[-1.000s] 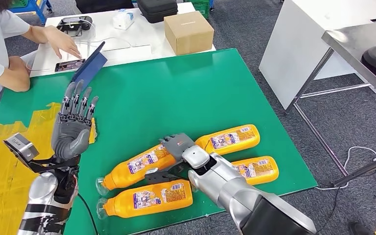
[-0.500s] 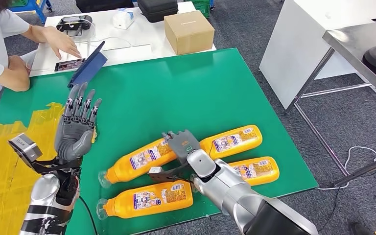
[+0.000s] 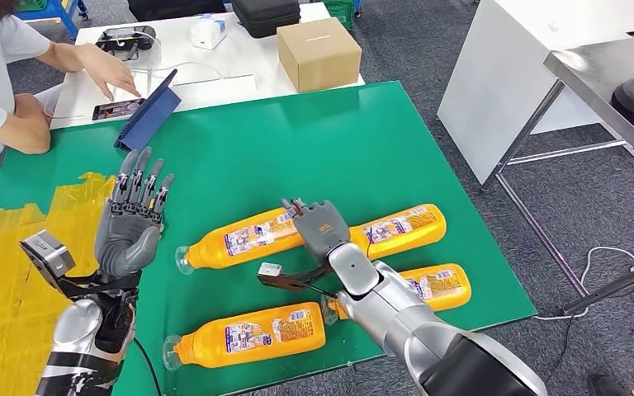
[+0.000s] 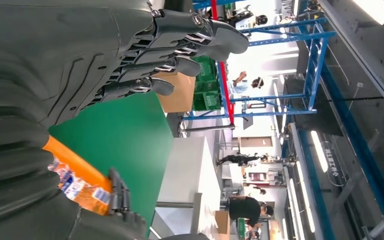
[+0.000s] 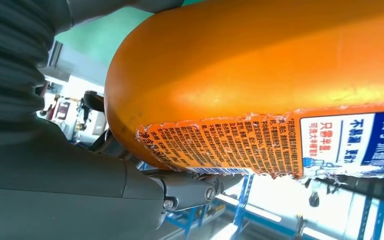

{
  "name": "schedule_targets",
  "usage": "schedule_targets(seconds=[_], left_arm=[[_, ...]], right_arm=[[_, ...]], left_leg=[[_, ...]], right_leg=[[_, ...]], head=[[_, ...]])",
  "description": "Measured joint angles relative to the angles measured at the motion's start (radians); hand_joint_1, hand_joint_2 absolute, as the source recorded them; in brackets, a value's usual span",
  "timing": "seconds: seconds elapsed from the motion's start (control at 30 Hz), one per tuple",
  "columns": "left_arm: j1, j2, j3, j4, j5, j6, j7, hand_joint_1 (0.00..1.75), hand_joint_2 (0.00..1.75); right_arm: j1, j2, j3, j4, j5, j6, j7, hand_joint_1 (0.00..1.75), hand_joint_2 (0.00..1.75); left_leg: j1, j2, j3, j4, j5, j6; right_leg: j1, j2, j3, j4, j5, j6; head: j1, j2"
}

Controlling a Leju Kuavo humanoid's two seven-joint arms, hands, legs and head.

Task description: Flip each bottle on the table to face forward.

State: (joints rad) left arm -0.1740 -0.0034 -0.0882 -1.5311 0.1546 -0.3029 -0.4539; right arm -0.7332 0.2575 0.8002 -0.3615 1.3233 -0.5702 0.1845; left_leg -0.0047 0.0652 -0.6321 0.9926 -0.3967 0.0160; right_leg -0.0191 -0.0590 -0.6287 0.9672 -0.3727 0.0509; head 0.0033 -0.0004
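Note:
Several orange bottles with blue-and-white labels lie on the green table (image 3: 297, 148). My right hand (image 3: 318, 231) grips the base end of one orange bottle (image 3: 243, 238), whose cap points left; the right wrist view shows that bottle (image 5: 260, 75) pressed close against the hand. A second bottle (image 3: 403, 227) lies just right of the hand, a third (image 3: 436, 285) behind my right forearm, a fourth (image 3: 252, 334) near the front edge. My left hand (image 3: 132, 219) is raised at the left, open with fingers spread and upright, holding nothing. The left wrist view shows its fingers (image 4: 180, 45) over the green top.
A person sits at the far left with a hand (image 3: 107, 70) over a phone on the white table (image 3: 215, 78). A blue tablet (image 3: 149, 111) and a cardboard box (image 3: 318, 54) stand at the back edge. Yellow tape (image 3: 16, 272) covers the left side. A metal table (image 3: 603, 66) stands to the right.
My right hand has carried the gripped bottle away from the front bottle, toward the table's middle. My left hand stays raised and has drifted slightly right.

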Motion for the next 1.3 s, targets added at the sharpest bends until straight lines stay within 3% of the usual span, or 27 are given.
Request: schedule_targets(seconds=[0.53, 0.9, 1.07, 1.3], left_arm=[[0.050, 0.000, 0.026, -0.038, -0.029, 0.012, 0.012, 0.00, 1.75], [0.087, -0.001, 0.035, -0.069, -0.053, 0.022, 0.020, 0.00, 1.75], [0.104, -0.002, 0.030, -0.081, -0.083, 0.022, 0.034, 0.00, 1.75], [0.115, -0.007, -0.018, -0.082, -0.118, 0.030, 0.061, 0.00, 1.75]], right_arm=[[0.048, -0.040, -0.207, -0.121, 0.082, -0.092, 0.001, 1.75, 1.75], [0.148, -0.058, -0.338, -0.293, -0.007, -0.116, -0.099, 1.75, 1.75], [0.225, -0.068, -0.396, -0.438, -0.134, -0.115, -0.192, 1.75, 1.75], [0.317, -0.091, -0.436, -0.661, -0.203, -0.115, -0.209, 1.75, 1.75]], left_leg=[[0.000, 0.000, 0.000, 0.000, 0.000, 0.000], [0.000, -0.001, -0.001, 0.000, 0.000, 0.000], [0.000, -0.001, -0.001, 0.000, 0.000, 0.000], [0.000, -0.001, -0.001, 0.000, -0.001, 0.000]], right_leg=[[0.000, 0.000, 0.000, 0.000, 0.000, 0.000], [0.000, 0.000, -0.001, 0.000, 0.000, 0.000], [0.000, 0.000, -0.001, 0.000, 0.000, 0.000], [0.000, 0.000, -0.001, 0.000, 0.000, 0.000]], head=[[0.000, 0.000], [0.000, 0.000], [0.000, 0.000], [0.000, 0.000]])
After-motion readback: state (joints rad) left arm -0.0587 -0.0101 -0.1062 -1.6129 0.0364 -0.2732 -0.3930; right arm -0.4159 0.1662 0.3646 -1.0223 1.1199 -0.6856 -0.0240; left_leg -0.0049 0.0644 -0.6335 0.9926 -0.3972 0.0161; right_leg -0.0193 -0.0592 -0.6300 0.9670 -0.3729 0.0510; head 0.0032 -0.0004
